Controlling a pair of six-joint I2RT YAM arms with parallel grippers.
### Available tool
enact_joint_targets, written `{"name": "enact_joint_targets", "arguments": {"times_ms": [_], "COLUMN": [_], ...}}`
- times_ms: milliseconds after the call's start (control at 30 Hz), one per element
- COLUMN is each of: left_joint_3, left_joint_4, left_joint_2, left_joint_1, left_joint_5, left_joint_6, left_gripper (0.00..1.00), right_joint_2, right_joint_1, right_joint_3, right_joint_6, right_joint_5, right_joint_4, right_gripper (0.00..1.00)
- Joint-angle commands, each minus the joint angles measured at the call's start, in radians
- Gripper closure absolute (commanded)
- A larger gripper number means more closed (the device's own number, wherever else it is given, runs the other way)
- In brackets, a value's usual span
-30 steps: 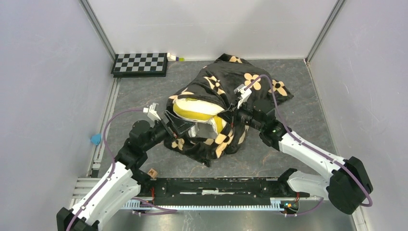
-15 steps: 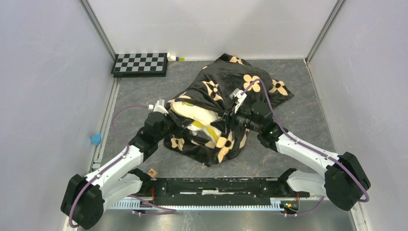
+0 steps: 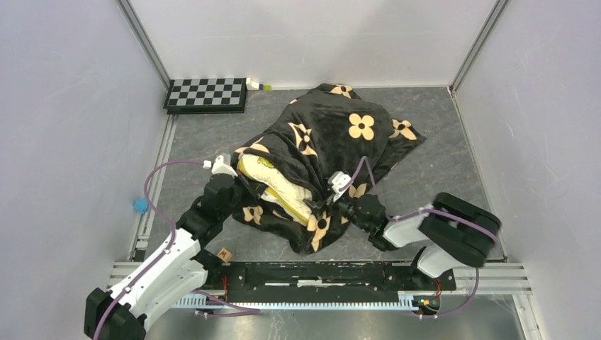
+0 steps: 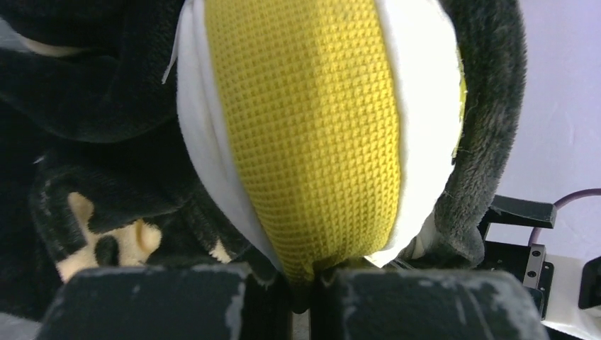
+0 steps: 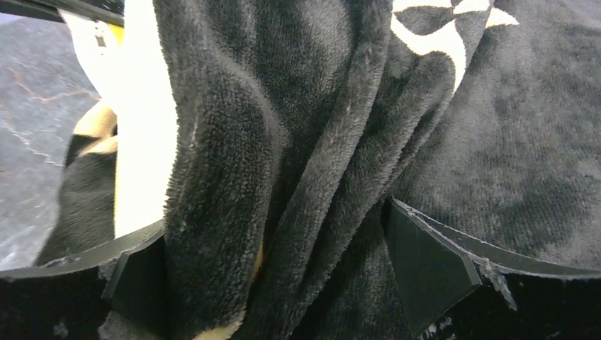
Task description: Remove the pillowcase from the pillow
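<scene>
Pillowcase: a black plush sack [image 3: 333,127] printed with tan flowers. It is heaped across the middle of the counter [image 3: 439,177], with its far end toward the back wall. Its open mouth faces the arms and is bunched around the pillow.
Pillow: a cream cushion [image 3: 280,185] with a yellow band. It pokes out of the mouth at the near left of the heap, and the rest lies under the black cloth.
Left hand: it sits [image 3: 246,180] at the pillow's bare end, on the left of the heap. In the wrist view its fingers [image 4: 149,301] are clenched nearly together on the lower tip of the yellow mesh band. White cloth lies on both sides of the band, and dark plush curls around that.
Right hand: it sits [image 3: 334,200] at the near right edge of the heap, with its arm folded low near its base. In the wrist view a thick fold of the black cloth fills the space between the fingers [image 5: 425,262], which are wide open. A strip of white pillow shows to the left of the fold.
Hands together: they are near each other, one on each side of the open mouth, with the bare pillow end between them.
Checkerboard: it lies flat [image 3: 205,94] in the far left corner, well apart from the heap. A small white and yellow-green item [image 3: 256,85] sits just beside its right end.
Wooden block: a small block [image 3: 225,253] at the near edge of the counter, by the left arm's base.
Blue object: it lies [image 3: 140,205] just outside the counter's left edge, too small to identify.
</scene>
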Motion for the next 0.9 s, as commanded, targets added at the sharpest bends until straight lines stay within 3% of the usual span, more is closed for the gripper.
{"name": "enact_joint_targets", "arguments": {"times_ms": [0,100,333,533,633,867], "left_joint_3": [0.025,0.025,0.014,0.017,0.014,0.021], "left_joint_4": [-0.044,-0.088,-0.113,-0.100,-0.085,-0.082], "left_joint_2": [-0.051,-0.065,-0.093,-0.065,-0.051,-0.025], "left_joint_1": [0.013,0.015,0.017,0.018,0.018,0.017], "left_joint_5": [-0.125,-0.133,-0.131,-0.104,-0.098,-0.067], "left_joint_6": [0.099,0.121,0.133,0.130,0.125,0.122], "left_gripper": [0.98,0.98,0.98,0.98,0.98,0.98], "right_joint_2": [0.192,0.286,0.417,0.480,0.479,0.328], "right_joint_1": [0.057,0.106,0.160,0.162,0.172,0.182], "right_joint_3": [0.070,0.114,0.263,0.376,0.348,0.221], "right_joint_6": [-0.161,-0.219,-0.322,-0.308,-0.331,-0.360], "right_joint_5": [0.152,0.204,0.299,0.240,0.140,0.207], "right_joint_4": [0.251,0.281,0.149,0.051,0.155,0.198], "right_gripper": [0.02,0.02,0.02,0.02,0.02,0.02]}}
